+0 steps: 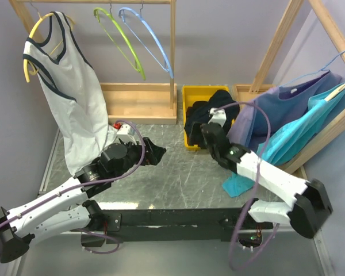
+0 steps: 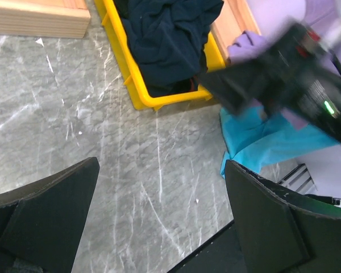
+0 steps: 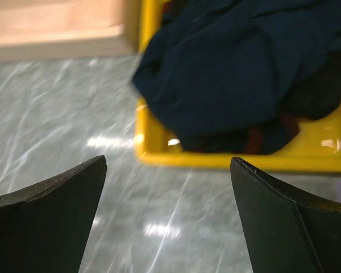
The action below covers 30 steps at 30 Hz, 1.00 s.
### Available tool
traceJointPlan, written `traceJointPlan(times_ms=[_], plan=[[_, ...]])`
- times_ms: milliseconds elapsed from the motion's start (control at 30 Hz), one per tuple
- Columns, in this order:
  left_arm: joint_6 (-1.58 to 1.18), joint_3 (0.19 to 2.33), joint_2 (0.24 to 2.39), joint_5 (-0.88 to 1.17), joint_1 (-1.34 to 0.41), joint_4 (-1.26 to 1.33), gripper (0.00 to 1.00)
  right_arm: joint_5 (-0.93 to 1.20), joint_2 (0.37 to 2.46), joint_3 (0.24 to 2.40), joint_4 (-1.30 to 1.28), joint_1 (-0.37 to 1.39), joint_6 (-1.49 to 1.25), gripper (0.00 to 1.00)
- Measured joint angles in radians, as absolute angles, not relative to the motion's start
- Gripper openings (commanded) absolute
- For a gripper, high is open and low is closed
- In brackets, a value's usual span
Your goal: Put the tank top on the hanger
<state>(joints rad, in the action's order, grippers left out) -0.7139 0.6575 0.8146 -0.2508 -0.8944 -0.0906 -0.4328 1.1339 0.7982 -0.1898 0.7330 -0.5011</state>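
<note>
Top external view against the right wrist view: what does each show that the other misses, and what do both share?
Only the top external: the thin lime-green hanger hanging at the back, beside a light blue hanger and a white tank top, plus the left gripper. Only the right wrist: dark red trim on the crumpled dark navy tank top, and the open right gripper up close. Both: that tank top lying in the yellow plastic bin on the grey marbled table.

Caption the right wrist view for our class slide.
Open right gripper faces the tank top heaped in the yellow bin.
</note>
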Motion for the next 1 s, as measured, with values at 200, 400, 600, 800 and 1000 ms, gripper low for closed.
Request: traceJointPlan(times_ms=[200,400,600,800,1000], plan=[[-0.699,0.672,0.818,-0.251,-0.894,-0.128,0.99,-0.424,1.376,0.944,-0.196,0.604,-0.499,0.92],[-0.692,0.677,0.814,-0.253,-0.894,-0.15,0.99,-0.424,1.554,1.032,-0.187,0.602,-0.496,0.76],[-0.692,0.677,0.812,-0.253,-0.894,-0.154,0.99,-0.446,1.656,1.037,-0.213,0.601,-0.495,0.0],[-0.691,0.678,0.799,-0.261,-0.894,-0.165,0.99,-0.548,1.619,1.176,-0.377,0.652,-0.477,0.0],[-0.691,0.702,0.767,-0.27,-0.894,-0.184,0.99,-0.602,1.406,1.452,-0.483,0.764,-0.41,0.0]])
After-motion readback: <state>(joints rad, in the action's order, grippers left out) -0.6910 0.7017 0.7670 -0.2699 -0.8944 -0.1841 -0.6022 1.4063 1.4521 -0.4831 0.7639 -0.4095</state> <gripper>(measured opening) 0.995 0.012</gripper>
